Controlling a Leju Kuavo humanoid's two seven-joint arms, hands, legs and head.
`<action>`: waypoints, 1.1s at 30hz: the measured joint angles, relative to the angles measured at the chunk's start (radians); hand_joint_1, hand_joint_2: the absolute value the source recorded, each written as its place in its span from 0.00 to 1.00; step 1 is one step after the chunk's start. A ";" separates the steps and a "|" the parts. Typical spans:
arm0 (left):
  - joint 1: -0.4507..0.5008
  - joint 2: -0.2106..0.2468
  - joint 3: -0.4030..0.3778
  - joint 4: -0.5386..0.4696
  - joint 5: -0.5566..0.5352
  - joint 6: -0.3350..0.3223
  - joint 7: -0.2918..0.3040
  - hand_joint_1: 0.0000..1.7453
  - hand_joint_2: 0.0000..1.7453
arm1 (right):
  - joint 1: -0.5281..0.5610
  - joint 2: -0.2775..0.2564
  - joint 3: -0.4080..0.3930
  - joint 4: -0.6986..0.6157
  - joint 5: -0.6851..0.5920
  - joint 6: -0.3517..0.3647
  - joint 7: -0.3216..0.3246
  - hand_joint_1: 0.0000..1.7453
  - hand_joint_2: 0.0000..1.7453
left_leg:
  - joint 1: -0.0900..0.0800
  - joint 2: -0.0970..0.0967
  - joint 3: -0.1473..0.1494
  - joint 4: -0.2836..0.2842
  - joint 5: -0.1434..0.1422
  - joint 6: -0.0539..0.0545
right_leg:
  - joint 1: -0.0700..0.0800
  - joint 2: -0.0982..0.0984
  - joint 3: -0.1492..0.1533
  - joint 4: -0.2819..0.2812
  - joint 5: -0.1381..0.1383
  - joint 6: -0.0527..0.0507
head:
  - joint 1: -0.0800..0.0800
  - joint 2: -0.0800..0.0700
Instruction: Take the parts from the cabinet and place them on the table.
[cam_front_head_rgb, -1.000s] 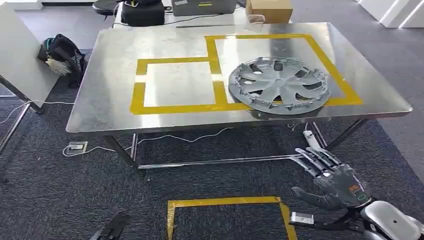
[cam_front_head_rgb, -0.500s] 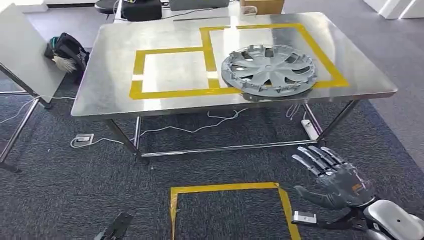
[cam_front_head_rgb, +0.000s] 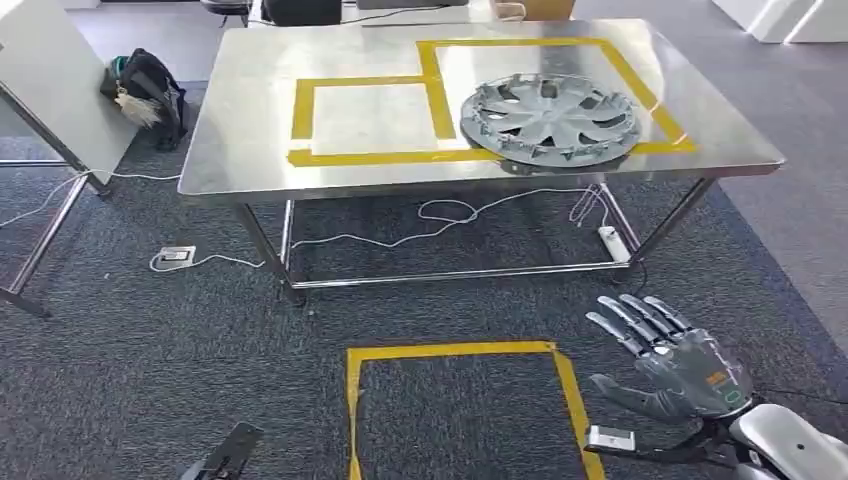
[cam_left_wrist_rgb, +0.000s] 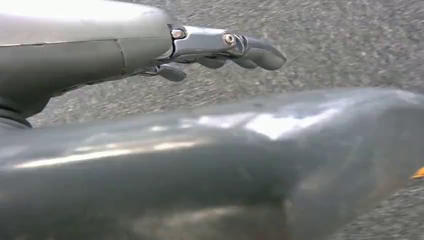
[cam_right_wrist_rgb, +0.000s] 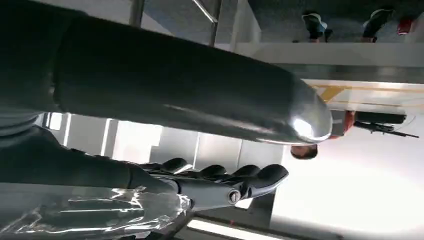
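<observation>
Silver multi-spoke wheel cover (cam_front_head_rgb: 549, 117), lying flat on steel table (cam_front_head_rgb: 240, 150), overlapping yellow-taped square's near edge

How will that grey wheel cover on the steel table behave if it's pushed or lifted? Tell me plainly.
The wheel cover looks like thin moulded plastic, so it is probably light for its width and fairly stiff. Lying flat on the polished table, it would likely slide rather than roll. Its open spokes and clipped rim may flex or snag fingers when gripped.

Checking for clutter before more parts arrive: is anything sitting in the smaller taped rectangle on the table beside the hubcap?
Nothing visible does. The smaller taped rectangle is bare steel; the hubcap lies in the larger one beside it, overlapping its front tape.
</observation>
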 joint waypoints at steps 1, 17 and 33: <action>-0.001 -0.001 0.000 0.000 -0.001 0.000 0.000 0.00 0.00 | 0.000 0.000 -0.003 -0.002 0.001 0.000 0.000 0.00 0.00 | 0.000 -0.001 -0.008 0.003 0.011 -0.005 | -0.001 0.001 0.076 -0.103 -0.008 -0.002 | 0.000 0.000; 0.000 0.004 0.001 -0.002 -0.003 0.003 -0.001 0.00 0.00 | 0.014 0.000 -0.014 -0.014 0.012 0.006 -0.010 0.00 0.00 | -0.010 -0.002 0.112 0.034 -0.077 -0.023 | 0.013 -0.001 -0.002 -0.214 0.062 -0.046 | -0.006 0.000; 0.002 0.002 0.002 -0.002 -0.010 0.004 -0.001 0.00 0.00 | 0.009 0.000 -0.019 -0.013 0.055 0.004 -0.005 0.00 0.00 | -0.026 -0.001 0.084 -0.008 -0.065 0.011 | 0.002 -0.003 -0.032 -0.233 0.125 -0.014 | -0.005 0.000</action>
